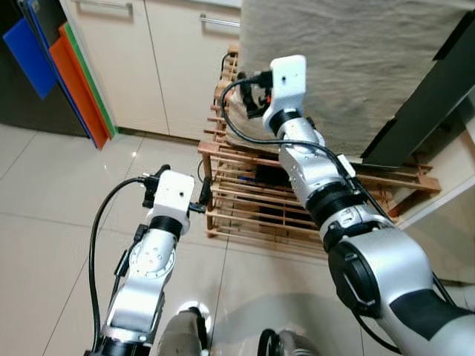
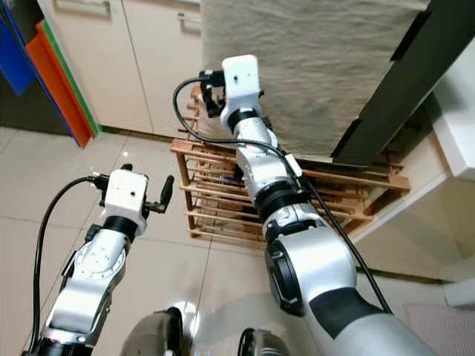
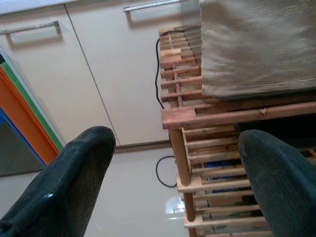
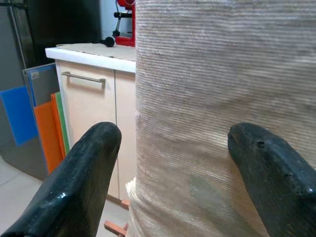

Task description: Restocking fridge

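Two jaws: both spread wide, both empty, since nothing is picked yet.
Fridge: I cannot place it; the dark panel (image 1: 423,104) beside the cloth may be its door.
Wooden rack (image 1: 245,200): low on the tiles, perhaps holding stock; something blue sits inside.
Right gripper (image 4: 173,163): raised at the beige cloth (image 1: 349,67) draped over the rack.
Left gripper (image 3: 173,163): low, aimed at the rack's corner post.

The right arm stretches forward and raised, its right end effector (image 4: 170,163) spread wide. The left arm is bent lower, its left end effector (image 3: 177,168) likewise parted.
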Robot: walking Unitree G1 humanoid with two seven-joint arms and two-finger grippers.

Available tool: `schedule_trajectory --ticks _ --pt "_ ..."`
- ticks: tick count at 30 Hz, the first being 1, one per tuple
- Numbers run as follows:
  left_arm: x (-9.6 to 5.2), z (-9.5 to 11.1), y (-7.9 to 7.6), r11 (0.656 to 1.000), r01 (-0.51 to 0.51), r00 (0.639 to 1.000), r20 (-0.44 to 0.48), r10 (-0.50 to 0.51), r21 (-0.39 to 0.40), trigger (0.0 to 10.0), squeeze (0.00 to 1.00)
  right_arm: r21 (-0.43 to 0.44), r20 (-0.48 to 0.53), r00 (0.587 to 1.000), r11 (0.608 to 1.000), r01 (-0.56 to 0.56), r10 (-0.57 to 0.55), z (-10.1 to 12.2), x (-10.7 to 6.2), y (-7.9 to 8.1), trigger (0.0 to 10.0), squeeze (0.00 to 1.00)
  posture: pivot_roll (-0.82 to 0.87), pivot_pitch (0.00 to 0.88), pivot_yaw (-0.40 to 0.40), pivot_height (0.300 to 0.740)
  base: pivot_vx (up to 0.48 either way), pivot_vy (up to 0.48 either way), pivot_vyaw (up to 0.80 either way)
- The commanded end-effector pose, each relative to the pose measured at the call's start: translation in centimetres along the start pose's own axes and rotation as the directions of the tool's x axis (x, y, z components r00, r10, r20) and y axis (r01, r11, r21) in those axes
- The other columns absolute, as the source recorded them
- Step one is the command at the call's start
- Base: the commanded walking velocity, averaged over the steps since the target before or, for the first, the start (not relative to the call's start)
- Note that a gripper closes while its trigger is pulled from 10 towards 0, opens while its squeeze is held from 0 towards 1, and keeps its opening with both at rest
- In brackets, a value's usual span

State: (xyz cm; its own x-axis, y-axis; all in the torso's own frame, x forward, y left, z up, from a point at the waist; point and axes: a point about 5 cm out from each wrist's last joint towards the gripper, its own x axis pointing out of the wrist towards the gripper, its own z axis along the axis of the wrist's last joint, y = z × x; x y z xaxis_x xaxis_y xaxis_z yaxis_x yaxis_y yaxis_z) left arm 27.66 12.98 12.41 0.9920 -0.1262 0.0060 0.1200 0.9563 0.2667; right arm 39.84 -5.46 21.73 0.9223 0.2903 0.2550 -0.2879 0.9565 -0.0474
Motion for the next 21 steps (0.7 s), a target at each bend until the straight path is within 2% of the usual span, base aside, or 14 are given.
schedule_trajectory --ticks 1,5,9,11,13,15,16,17,20,21 --pt "0.6 0.3 -0.6 0.999 0.032 0.999 0.01 -0.033 0.011 10.0 0.0 0.021 0.018 1.0 1.0 0.002 -0.002 -0.8 -0.9 -0.3 10.0 0.0 0.27 0.183 -0.059 0.74 0.0 0.0 0.0" --pt "1.2 0.4 -0.9 0.999 0.053 0.999 0.009 -0.053 0.009 10.0 0.0 0.025 0.065 0.998 1.0 -0.008 0.006 -1.0 -1.7 -0.2 10.0 0.0 0.24 0.145 -0.051 0.74 0.0 0.0 0.0" --pt "2.5 0.7 -1.3 0.997 0.083 0.996 0.033 -0.083 0.005 10.0 0.0 0.074 0.08 0.996 0.997 0.031 -0.037 -1.9 -4.1 -0.9 10.0 0.0 0.2 0.085 -0.037 0.74 0.0 0.0 0.0" --pt "3.0 0.9 -1.3 0.996 0.091 0.995 0.042 -0.091 -0.001 10.0 0.0 0.091 0.097 0.994 0.995 0.042 -0.051 -2.0 -5.9 -1.4 10.0 0.0 0.18 0.064 -0.026 0.74 0.0 0.0 0.0" --pt "3.5 1.1 -1.2 0.995 0.099 0.994 0.048 -0.099 -0.001 10.0 0.0 0.068 0.115 0.991 0.996 0.063 -0.07 -1.7 -8.1 -2.0 10.0 0.0 0.16 0.049 -0.013 0.74 0.0 0.0 0.0" --pt "4.0 1.0 -1.4 0.993 0.116 0.992 0.042 -0.115 -0.016 10.0 0.0 0.053 0.1 0.99 0.994 0.1 -0.104 -2.0 -9.6 -2.9 10.0 0.0 0.13 0.035 0.001 0.74 0.0 0.0 0.0" --pt "4.0 1.0 -1.4 0.993 0.116 0.992 0.042 -0.115 -0.016 10.0 0.0 0.053 0.1 0.99 0.994 0.1 -0.104 -2.0 -9.6 -2.9 10.0 0.0 0.13 0.035 0.001 0.74 0.0 0.0 0.0" --pt "4.2 0.7 -1.7 0.991 0.13 0.991 0.026 -0.129 -0.042 10.0 0.0 0.033 0.041 0.988 0.988 0.148 -0.149 -3.6 -11.8 -4.1 10.0 0.0 0.11 0.004 0.011 0.74 0.0 0.0 0.0" --pt "4.4 0.9 -1.1 0.989 0.099 0.995 0.031 -0.096 -0.114 10.0 0.0 0.008 -0.039 0.981 0.981 0.192 -0.191 -6.1 -14.9 -5.9 10.0 0.0 0.1 0.0 0.016 0.74 0.0 0.0 0.0" --pt "4.4 0.9 -0.9 0.988 0.086 0.996 0.034 -0.082 -0.131 10.0 0.0 0.009 -0.056 0.978 0.979 0.204 -0.203 -6.4 -15.5 -6.3 10.0 0.0 0.1 0.0 0.016 0.74 0.0 0.0 0.0"
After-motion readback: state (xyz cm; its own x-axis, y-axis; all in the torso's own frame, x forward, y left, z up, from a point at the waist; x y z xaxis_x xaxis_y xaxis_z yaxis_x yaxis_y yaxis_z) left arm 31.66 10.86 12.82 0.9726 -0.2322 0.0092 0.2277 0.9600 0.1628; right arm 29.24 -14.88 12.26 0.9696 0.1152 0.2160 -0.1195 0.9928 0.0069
